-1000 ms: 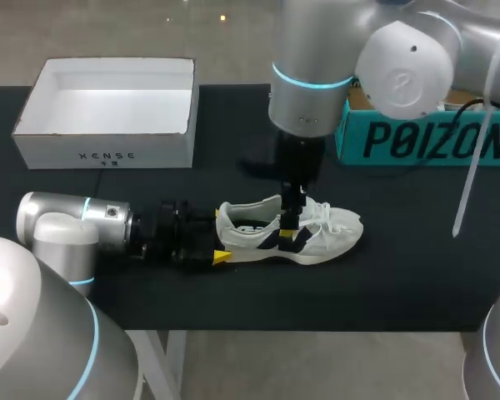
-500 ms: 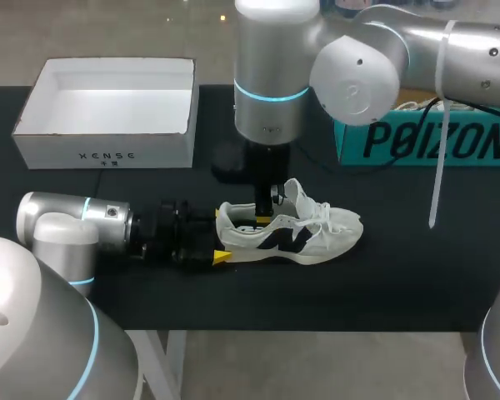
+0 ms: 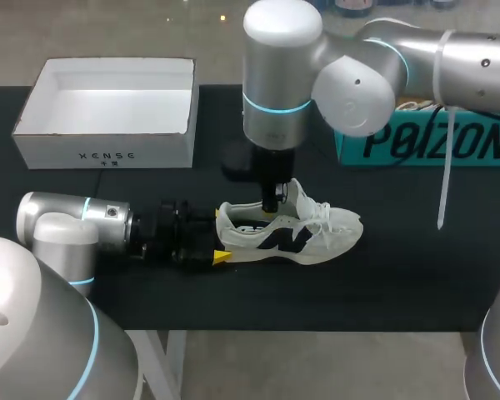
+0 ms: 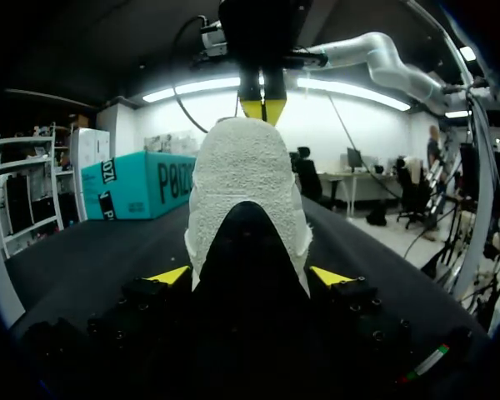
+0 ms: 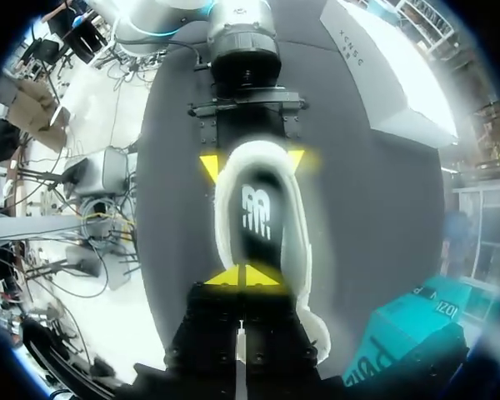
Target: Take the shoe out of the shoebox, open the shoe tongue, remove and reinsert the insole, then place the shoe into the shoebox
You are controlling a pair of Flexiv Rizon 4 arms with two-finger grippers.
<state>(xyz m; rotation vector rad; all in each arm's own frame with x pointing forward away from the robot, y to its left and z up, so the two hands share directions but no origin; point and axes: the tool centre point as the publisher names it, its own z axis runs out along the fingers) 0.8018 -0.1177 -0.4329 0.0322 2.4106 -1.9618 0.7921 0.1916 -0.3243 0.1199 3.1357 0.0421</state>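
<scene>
The white shoe (image 3: pixel 317 233) with black side markings lies on its sole on the black table, toe to the right; its tongue (image 3: pixel 298 193) stands up. The left gripper (image 3: pixel 221 239) lies level at the heel, one yellow tip on each side and touching, so it is shut on the shoe (image 4: pixel 246 183). In the right wrist view the black insole (image 5: pixel 258 212) with a white mark shows inside the shoe. My right gripper (image 3: pixel 271 204) hangs straight down over the opening just behind the tongue, its tips (image 5: pixel 246 275) pressed together with nothing seen between them.
An open white shoebox (image 3: pixel 108 154) stands at the back left of the table. A teal box (image 3: pixel 425 142) sits at the back right, behind the right arm. A white strap (image 3: pixel 443 179) hangs from the right arm.
The right gripper has left the laces, shifted toward the heel side of the opening and shut. The tongue now stands up. The left gripper and shoe stay in place.
</scene>
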